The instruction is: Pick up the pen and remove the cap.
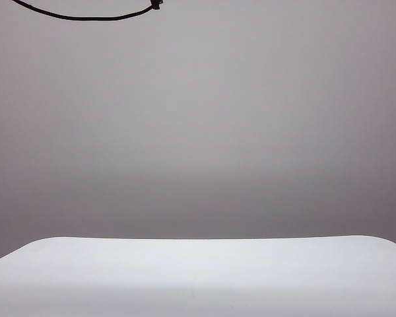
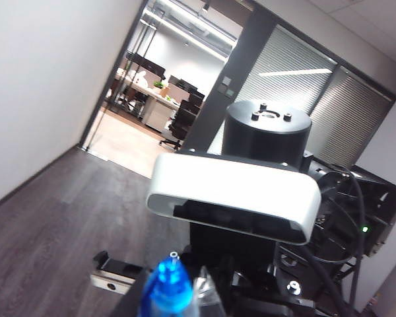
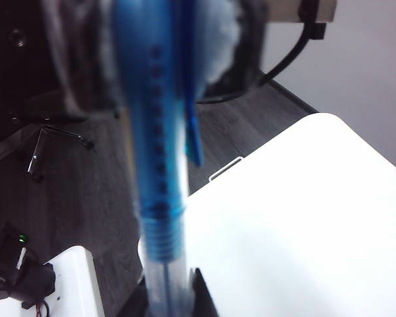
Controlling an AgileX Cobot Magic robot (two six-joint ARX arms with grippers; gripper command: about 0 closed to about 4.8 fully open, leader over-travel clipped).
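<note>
Pen [image 3: 160,218], a slim clear barrel, is seen blurred up the left-centre of the right wrist view, its ribbed blue cap [image 3: 152,119] and clip uppermost. The right hand [image 3: 168,300] appears closed on the barrel; the left hand [image 2: 185,307], shut, grips the blue capped end [image 2: 166,290]. A straight pull along the axis is advised. The bench [image 1: 198,277] is smooth and white.

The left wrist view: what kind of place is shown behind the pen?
Probably an office: desks and dark chairs stand past an open doorway, with window blinds and ceiling strip lights.
</note>
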